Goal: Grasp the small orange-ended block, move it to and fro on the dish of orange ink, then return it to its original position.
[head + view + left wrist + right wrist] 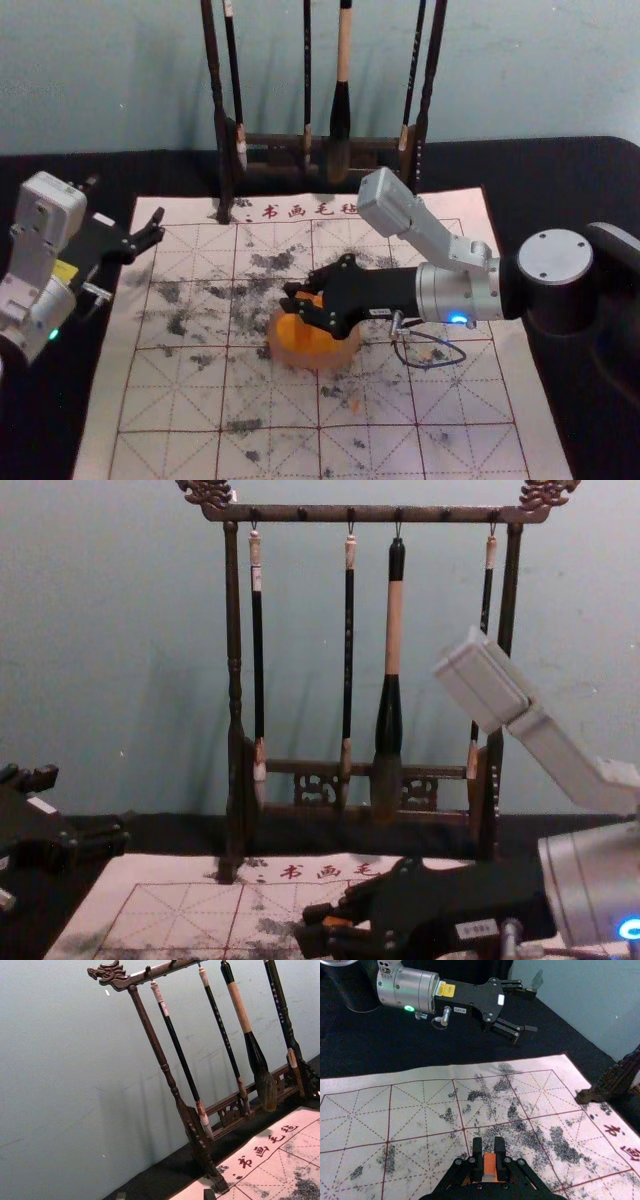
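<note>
Orange-ended block (490, 1164) is clamped by the right end effector (289, 296) over the ink dish (347, 349), return pending; left end effector (534, 1011) is parked open, left.

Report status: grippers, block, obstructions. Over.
Right gripper shut on orange-ended block, over ink dish; contact unclear. Left gripper open, by mat's left edge. Brush rack behind, clear of grippers.

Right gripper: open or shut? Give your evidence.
The right gripper is shut on the orange-ended block: its fingers press both sides in the right wrist view.
</note>
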{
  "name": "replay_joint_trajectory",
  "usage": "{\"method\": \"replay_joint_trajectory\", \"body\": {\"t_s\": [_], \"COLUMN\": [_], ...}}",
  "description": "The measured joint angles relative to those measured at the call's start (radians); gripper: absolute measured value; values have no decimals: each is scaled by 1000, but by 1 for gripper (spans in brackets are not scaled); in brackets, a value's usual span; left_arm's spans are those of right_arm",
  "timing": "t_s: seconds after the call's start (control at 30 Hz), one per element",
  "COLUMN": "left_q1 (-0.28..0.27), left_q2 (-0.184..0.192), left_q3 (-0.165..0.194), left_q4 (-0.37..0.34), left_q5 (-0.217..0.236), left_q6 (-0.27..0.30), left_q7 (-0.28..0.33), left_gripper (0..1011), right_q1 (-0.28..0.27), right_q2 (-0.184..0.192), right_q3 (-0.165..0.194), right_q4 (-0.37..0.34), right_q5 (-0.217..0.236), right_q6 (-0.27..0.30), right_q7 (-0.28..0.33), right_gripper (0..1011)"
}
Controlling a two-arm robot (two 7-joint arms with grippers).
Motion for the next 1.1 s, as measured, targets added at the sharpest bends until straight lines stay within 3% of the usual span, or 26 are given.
{"method": "replay_joint_trajectory", "body": {"t_s": [0.6, 1.1], "left_q1": [0, 0], "left_q2": [0, 0], "left_q3": [0, 0], "left_q4": [0, 0], "left_q5": [0, 0], "left_q6": [0, 0], "left_q7": [0, 0], "left_gripper": [1001, 1001], "right_q1": [29, 13], "right_q2": [-41, -16], "right_q3": [8, 31], "right_q4": [64, 42], "right_q5": [-9, -15], "right_q6": [5, 9], "right_q7": [-39, -51], "right_gripper": [145, 145]}}
